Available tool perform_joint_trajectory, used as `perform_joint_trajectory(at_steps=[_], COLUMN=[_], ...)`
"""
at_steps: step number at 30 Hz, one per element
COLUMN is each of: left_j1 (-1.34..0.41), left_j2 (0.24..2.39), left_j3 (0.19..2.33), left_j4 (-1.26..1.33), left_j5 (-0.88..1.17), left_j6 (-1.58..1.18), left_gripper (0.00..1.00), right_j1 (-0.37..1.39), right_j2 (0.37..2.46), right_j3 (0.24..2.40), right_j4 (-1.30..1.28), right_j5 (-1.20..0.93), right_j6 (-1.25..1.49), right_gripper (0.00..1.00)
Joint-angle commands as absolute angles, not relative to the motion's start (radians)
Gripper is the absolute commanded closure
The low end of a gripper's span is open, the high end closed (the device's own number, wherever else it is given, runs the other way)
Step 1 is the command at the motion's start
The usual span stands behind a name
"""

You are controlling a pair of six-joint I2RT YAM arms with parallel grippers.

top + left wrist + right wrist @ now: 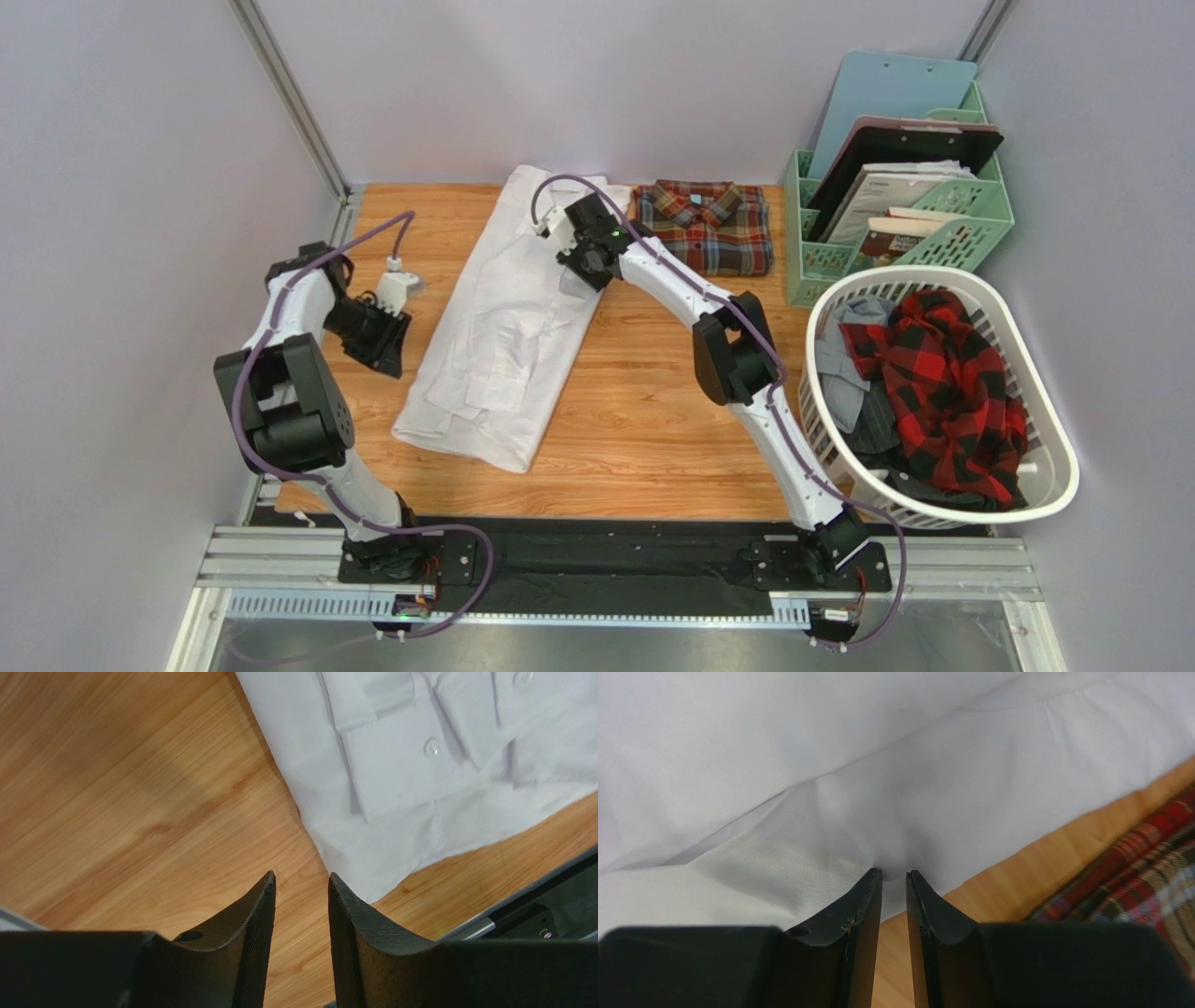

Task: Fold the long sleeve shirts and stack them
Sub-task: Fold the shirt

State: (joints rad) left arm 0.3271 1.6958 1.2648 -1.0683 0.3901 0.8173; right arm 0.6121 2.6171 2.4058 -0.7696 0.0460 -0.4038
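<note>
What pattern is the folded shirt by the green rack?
The folded shirt is red-and-brown plaid, clearest in the top view.

Built of white links (673,287) and black joints (730,357), strung with purple cables (537,196), tipped at left hand (302,878) and right hand (894,873) with black wedge fingers (246,931).

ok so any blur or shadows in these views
top external: even light, sharp throughout; left wrist: a soft shadow on the wooden table beside the white shirt; right wrist: plaid shirt blurred at the edge, white shirt close and soft
</note>
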Motion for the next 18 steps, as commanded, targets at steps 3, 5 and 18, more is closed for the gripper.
perform_joint_trajectory(at_steps=[3,5,18], left_j1=[0.146,0.089,-0.067], left_j2=[1.715,1.742,1.792], left_j3=[1.255,1.264,1.238], left_j4=[-1.028,-1.0,-0.986], left_j5=[0.413,0.422,0.419], left_j6=[0.79,0.75,0.721], left_gripper=[0.62,0.63,0.73], right_j1=[0.537,0.537,0.532], right_j2=[2.587,2.518,2.161], right_j3=[2.372,2.285,1.957], right_j4=[-0.719,-0.71,-0.75], right_j5=[0.111,0.042,-0.25], right_j6=[-0.534,-0.514,-0.266], right_gripper=[0.7,0.68,0.64])
